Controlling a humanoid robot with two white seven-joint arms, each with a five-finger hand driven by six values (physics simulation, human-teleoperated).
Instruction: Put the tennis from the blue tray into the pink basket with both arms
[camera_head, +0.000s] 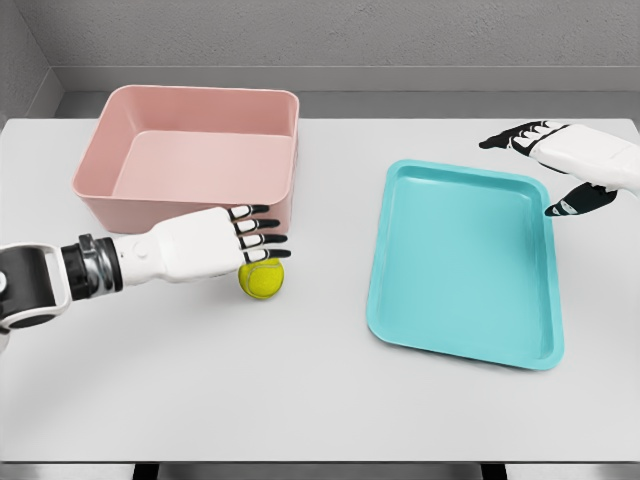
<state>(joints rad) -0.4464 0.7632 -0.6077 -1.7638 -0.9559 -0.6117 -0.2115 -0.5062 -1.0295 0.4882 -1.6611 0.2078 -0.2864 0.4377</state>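
head view of a white table. we see the tennis ball lying on the bare tabletop, outside both containers: it sits just in front of the near wall of the pink basket and well to the left of the blue tray, between the two. the basket stands at the rear left of the table, the tray at the right, tilted slightly in plan so that its near end leans leftward. the left hand reaches in from the lower left, its arm lying low across the table; its black-tipped fingers are extended and stacked nearly straight, passing over the top of the ball and close to the basket wall. we cannot tell whether they touch the ball, but they do not close round it. the right hand hangs at the right edge, beside the far right corner of the tray, its fingers spread wide with the thumb pointing down toward the tray rim, holding nothing.
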